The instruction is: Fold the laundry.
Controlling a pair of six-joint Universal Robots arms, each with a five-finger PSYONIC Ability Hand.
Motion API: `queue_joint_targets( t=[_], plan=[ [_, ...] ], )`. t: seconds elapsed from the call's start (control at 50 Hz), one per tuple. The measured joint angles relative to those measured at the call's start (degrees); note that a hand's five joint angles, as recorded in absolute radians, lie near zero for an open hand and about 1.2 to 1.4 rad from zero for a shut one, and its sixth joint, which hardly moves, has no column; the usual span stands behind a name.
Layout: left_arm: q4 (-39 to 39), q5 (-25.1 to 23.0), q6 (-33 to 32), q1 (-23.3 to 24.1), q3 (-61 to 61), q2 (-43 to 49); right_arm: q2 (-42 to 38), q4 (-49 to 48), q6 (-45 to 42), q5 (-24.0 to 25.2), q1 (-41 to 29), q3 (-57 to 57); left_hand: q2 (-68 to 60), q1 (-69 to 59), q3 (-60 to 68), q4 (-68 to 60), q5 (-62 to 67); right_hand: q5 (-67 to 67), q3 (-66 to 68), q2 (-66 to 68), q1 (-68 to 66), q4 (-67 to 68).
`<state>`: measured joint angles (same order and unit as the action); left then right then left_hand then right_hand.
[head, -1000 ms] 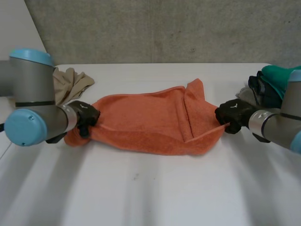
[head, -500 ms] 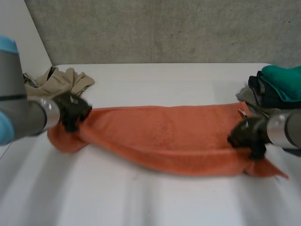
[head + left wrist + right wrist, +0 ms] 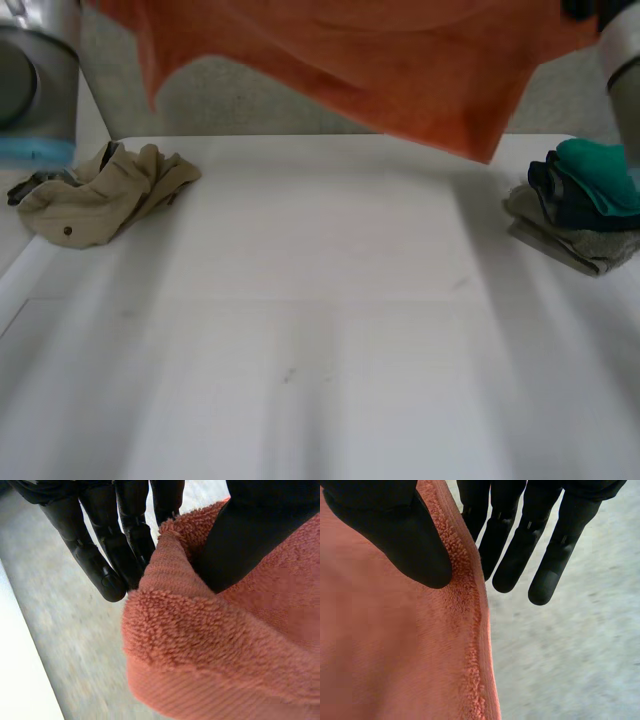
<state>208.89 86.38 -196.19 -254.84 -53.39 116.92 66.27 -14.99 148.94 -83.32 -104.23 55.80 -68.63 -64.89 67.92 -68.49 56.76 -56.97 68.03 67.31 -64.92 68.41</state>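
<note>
no words, labels, brand marks or numbers can be read on anything.

head view: orange towel (image 3: 400, 70) cut off by upper edge, top hem out of frame. left arm (image 3: 35, 90) blurred & cropped at the side; right arm (image 3: 625, 70) just a sliver at the edge. stack of folded clothes (image 3: 585, 200) runs past the edge. left wrist view: towel fold hides left hand (image 3: 250, 525) thumb tip. right wrist view: hem covers part of one right hand (image 3: 395, 525) finger.
</note>
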Motion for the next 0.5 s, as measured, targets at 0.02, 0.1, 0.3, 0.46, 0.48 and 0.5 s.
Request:
queue_joint_targets(
  t=[0.02,0.1,0.3,0.46,0.48,0.5],
  plan=[
    [0.44,-0.19,-0.63,-0.21,-3.37,-0.07,0.05,1.40,-0.29,0.69,-0.15,2.18,0.00,0.00,0.00,0.00,0.00,-0.13,0.01,0.00,0.00,0.00],
    [0.12,-1.23,-3.52,-0.85,-14.68,-0.16,-0.40,6.24,-1.61,2.58,-0.62,10.00,-0.04,0.00,0.13,-0.01,0.00,-0.25,0.00,0.00,0.00,0.00],
    [-8.92,-3.76,-11.92,-2.77,-33.46,0.93,-6.77,10.22,-8.51,4.38,-1.42,25.15,-0.13,0.00,0.19,-0.05,0.00,-0.35,0.02,0.00,0.00,0.01],
    [-24.13,-5.34,-18.83,-3.25,-35.33,0.74,-10.20,10.89,-12.47,3.33,-2.24,28.58,21.70,19.36,-20.44,21.24,-19.42,-0.35,0.02,0.00,0.00,0.01],
    [-26.35,-5.54,-19.26,-3.18,-34.70,0.39,-10.05,11.00,-12.32,3.15,-2.28,28.67,24.88,21.87,-23.98,24.70,-23.00,-0.36,0.02,0.00,0.00,0.01],
    [-26.89,-5.59,-19.34,-3.17,-34.53,0.29,-9.99,11.03,-12.27,3.11,-2.29,28.68,25.16,22.06,-24.27,25.18,-23.49,-0.35,0.02,0.00,0.00,0.01]
  ],
)
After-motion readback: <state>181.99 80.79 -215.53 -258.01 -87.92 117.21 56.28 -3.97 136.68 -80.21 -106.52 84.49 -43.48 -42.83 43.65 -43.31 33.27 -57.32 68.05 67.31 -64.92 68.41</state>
